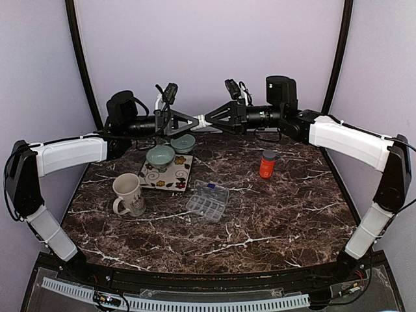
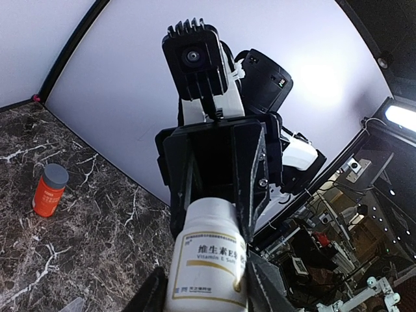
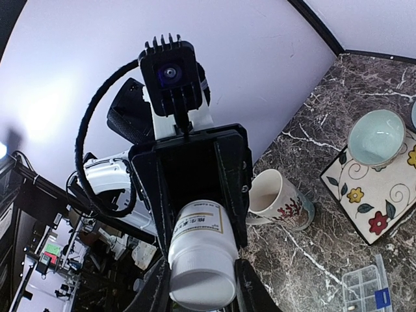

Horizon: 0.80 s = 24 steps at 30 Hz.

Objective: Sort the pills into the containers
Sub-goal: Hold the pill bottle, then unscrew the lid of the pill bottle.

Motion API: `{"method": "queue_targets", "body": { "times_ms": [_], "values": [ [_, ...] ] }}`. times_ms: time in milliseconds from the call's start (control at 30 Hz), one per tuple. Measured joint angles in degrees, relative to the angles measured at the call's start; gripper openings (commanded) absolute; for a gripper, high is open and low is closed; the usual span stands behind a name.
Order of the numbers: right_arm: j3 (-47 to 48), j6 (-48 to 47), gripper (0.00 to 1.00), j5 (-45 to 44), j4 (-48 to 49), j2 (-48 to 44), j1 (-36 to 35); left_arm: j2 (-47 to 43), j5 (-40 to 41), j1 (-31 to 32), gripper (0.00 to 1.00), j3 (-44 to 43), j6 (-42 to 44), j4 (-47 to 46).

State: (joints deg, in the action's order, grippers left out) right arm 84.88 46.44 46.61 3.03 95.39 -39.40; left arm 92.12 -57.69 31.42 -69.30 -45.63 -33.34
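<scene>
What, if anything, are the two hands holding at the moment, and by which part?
A white pill bottle: the right hand grips its cap end; the left hand flanks its labelled body, grip unclear.

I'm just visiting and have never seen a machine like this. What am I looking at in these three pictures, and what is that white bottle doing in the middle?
These are two robot arms bolted to the near edge of a marble-patterned table. The wide picture comes from a fixed camera above and behind them. The other two come from small cameras on each wrist, so each looks along its own fingers at the opposite arm.

In mid-air the left gripper and right gripper meet on one white pill bottle, each at one end. It looks like a handover or cap twist.

On the table lie a clear organiser box, a cream mug, two pale green bowls at a flowered tile, and an orange bottle.
</scene>
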Motion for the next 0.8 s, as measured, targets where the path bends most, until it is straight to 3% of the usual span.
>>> {"method": "queue_targets", "body": {
  "times_ms": [133, 367, 800],
  "values": [
    [0.11, 0.55, 0.00, 0.33, -0.17, 0.00, 0.00, 0.09, -0.24, -0.02, 0.29, 0.00, -0.31, -0.57],
    [1.51, -0.11, 0.00, -0.04, -3.13, 0.17, 0.11, 2.47, -1.68, -0.22, 0.00, -0.17, -3.13, -5.57],
    [8.04, -11.10, 0.00, -0.37, -12.92, 1.49, 0.44, 4.52, -4.70, -0.70, 0.00, -3.43, -4.28, -5.99]
  ]
}}
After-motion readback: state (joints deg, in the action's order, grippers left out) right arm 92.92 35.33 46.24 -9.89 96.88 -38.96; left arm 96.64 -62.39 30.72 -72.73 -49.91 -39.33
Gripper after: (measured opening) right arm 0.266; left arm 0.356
